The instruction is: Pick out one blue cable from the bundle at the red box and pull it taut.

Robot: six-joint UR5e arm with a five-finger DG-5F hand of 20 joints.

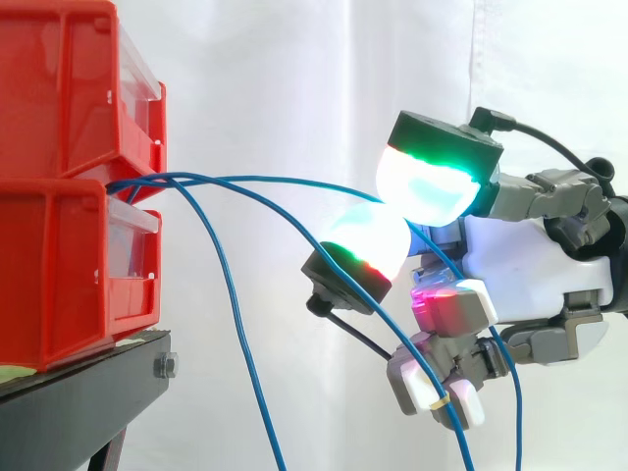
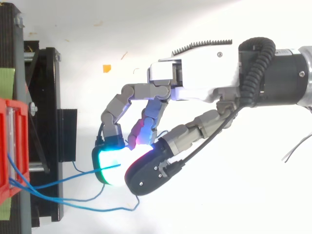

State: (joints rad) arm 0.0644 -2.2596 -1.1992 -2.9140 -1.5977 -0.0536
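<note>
Two red bins (image 1: pixel 69 118) are stacked at the left on a black stand (image 1: pixel 78 402). Several thin blue cables come out between the bins. One blue cable (image 1: pixel 285 182) arcs gently rightward to my hand (image 1: pixel 530 265) and passes between two glowing pads (image 1: pixel 427 182) that close on it. Past the pads it drops along the curled lower fingers. In the top view the same cable (image 2: pixel 105 168) runs from the red bin (image 2: pixel 7 146) to the pinch between the green pad (image 2: pixel 109 165) and the thumb tip. My hand (image 2: pixel 195 78) reaches in from the right.
Other blue cables (image 1: pixel 231 304) hang loose from the bins, down past the stand's edge. In the top view they droop as a slack loop (image 2: pixel 83 208) below the pinched one. The white curtain is behind. A small orange scrap (image 2: pixel 106 68) lies on the white floor.
</note>
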